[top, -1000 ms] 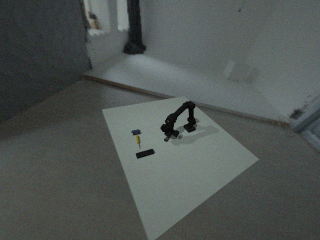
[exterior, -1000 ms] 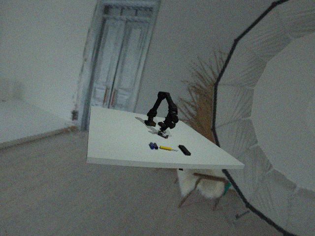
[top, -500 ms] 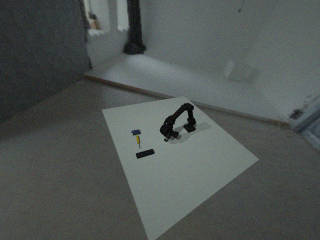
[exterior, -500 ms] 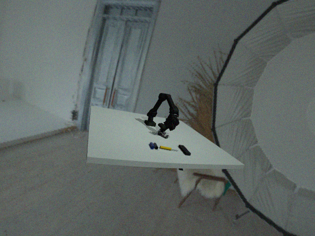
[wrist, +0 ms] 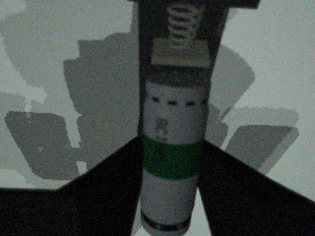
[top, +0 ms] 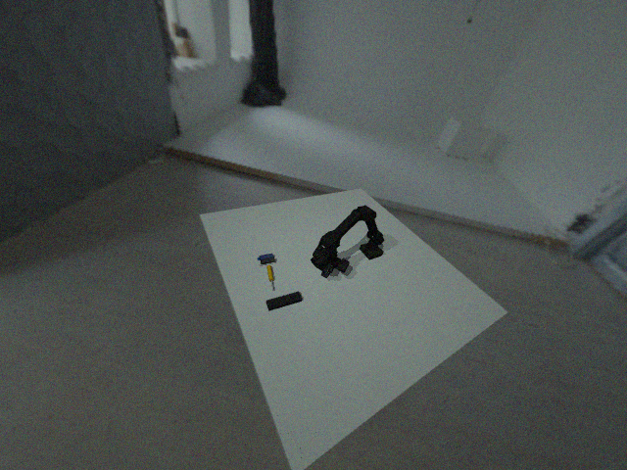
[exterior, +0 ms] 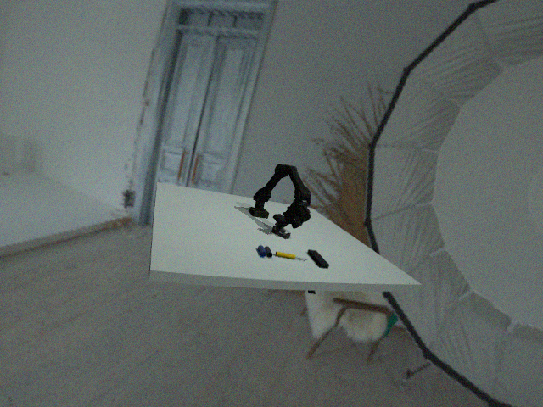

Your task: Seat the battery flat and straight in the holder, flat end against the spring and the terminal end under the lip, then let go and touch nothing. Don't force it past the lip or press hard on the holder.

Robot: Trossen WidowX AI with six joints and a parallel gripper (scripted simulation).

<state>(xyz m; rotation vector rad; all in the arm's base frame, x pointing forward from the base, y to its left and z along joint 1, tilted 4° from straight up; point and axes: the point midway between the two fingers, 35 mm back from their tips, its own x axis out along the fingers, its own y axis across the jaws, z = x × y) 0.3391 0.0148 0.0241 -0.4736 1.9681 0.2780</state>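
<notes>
Jaws clamped on battery (wrist: 170, 162) at green band — frame centre. Battery's far end meets holder (wrist: 181, 34) spring plate, upper centre.

A white table (exterior: 197, 245) stands on a grey-brown floor (exterior: 87, 342). Behind it are pale walls (exterior: 65, 87) and a tall panelled door (exterior: 205, 96). A large softbox (exterior: 473, 175) fills the right; dry branches (exterior: 346, 175) and what may be a chair (exterior: 350, 320) sit beyond.

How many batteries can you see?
1. The battery with a green band is gripped between the gripper's fingers, lined up in the holder below the spring. Others may be hidden.
</notes>
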